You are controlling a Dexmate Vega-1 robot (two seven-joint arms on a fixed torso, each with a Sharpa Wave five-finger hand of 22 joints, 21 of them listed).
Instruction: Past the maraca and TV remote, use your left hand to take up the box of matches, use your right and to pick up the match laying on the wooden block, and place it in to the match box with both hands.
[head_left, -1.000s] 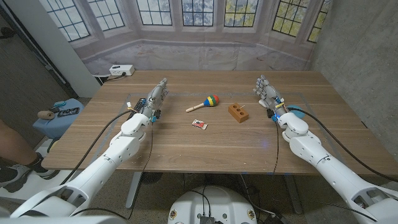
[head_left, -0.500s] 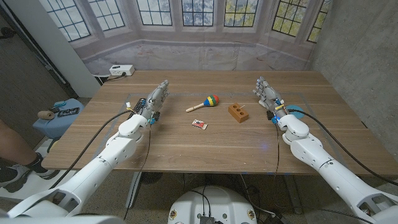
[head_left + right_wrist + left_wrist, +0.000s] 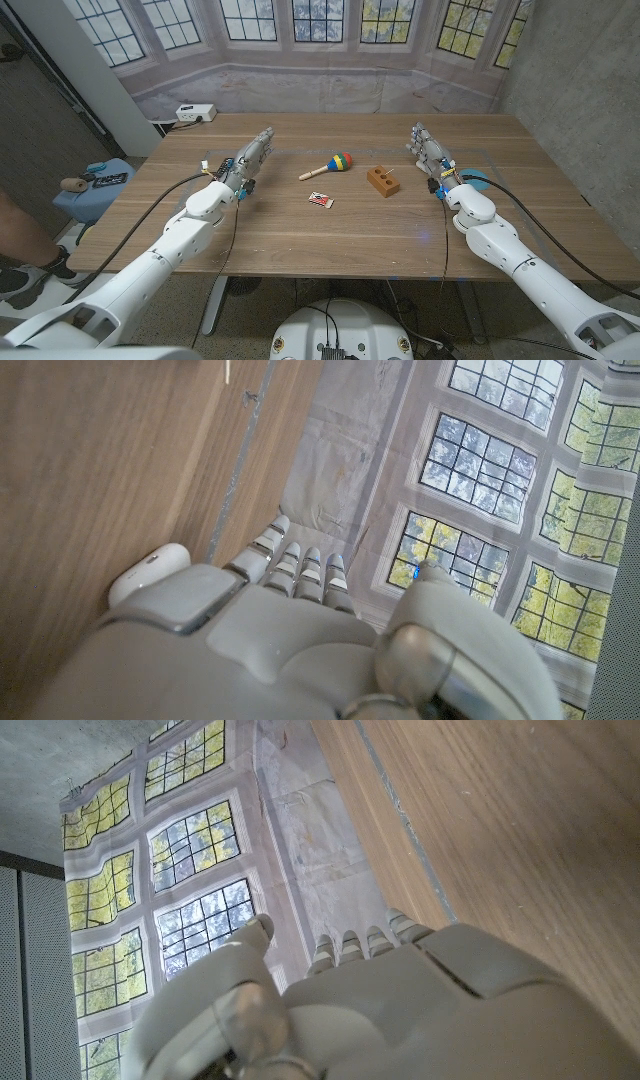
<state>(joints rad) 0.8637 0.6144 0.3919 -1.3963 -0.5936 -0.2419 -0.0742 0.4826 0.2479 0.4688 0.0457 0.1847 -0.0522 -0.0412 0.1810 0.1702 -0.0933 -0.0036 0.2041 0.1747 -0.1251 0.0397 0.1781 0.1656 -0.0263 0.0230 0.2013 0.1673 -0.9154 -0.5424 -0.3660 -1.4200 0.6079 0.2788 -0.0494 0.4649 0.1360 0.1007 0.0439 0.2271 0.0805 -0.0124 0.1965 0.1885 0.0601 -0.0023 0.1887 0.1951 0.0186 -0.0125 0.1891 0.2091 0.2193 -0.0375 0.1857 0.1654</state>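
Observation:
The small red and white box of matches (image 3: 320, 201) lies flat near the table's middle. To its right is the wooden block (image 3: 382, 181); the match on top of it is too thin to make out. The coloured maraca (image 3: 328, 166) lies just beyond the box. My left hand (image 3: 253, 154) is left of the table's middle, a short way left of the maraca, with its fingers stretched out and holding nothing. My right hand (image 3: 427, 148) stands to the right of the block, also with fingers straight and nothing in it. The wrist views show the palms of my left hand (image 3: 400, 1010) and right hand (image 3: 270, 630).
A white power box (image 3: 195, 113) sits at the table's far left corner. A small white rounded object (image 3: 150, 572) lies on the table beside my right hand. Off the table's left edge, a blue stool (image 3: 98, 185) holds dark items. A person's leg (image 3: 20, 235) shows at the left.
My left arm has shifted slightly, its hand edging a little to the right. The right hand and the objects have not moved.

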